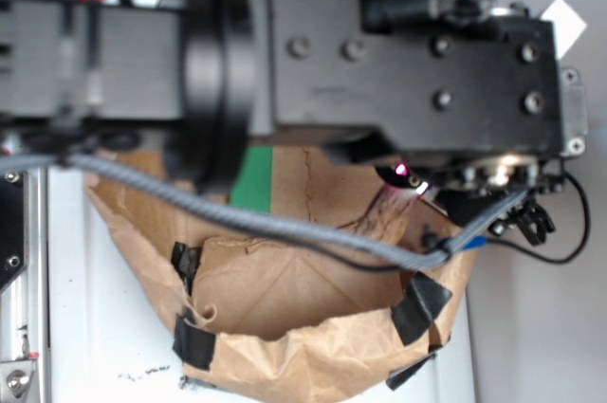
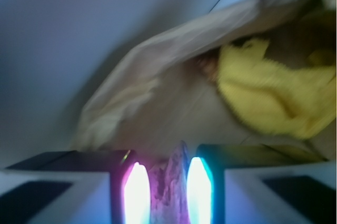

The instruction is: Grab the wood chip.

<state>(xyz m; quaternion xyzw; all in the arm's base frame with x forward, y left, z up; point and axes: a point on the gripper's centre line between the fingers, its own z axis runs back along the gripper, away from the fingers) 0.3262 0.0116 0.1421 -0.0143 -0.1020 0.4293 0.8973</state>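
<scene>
End effector (image 2: 163,192) pinching the wood chip (image 2: 171,184) between its glowing fingers (image 2: 138,192), above the torn cardboard (image 1: 285,327), yellow cloth (image 2: 268,97) nearby.

Exterior view: camera set overhead, facing straight down, so close that the black robot arm (image 1: 379,52) fills the upper half of the frame above the brown paper bag (image 1: 313,327). Wrist view: camera mounted behind the tool (image 2: 167,192), looking forward along its lit fingers (image 2: 138,192) at very short range. Both views share the bag's interior.
</scene>
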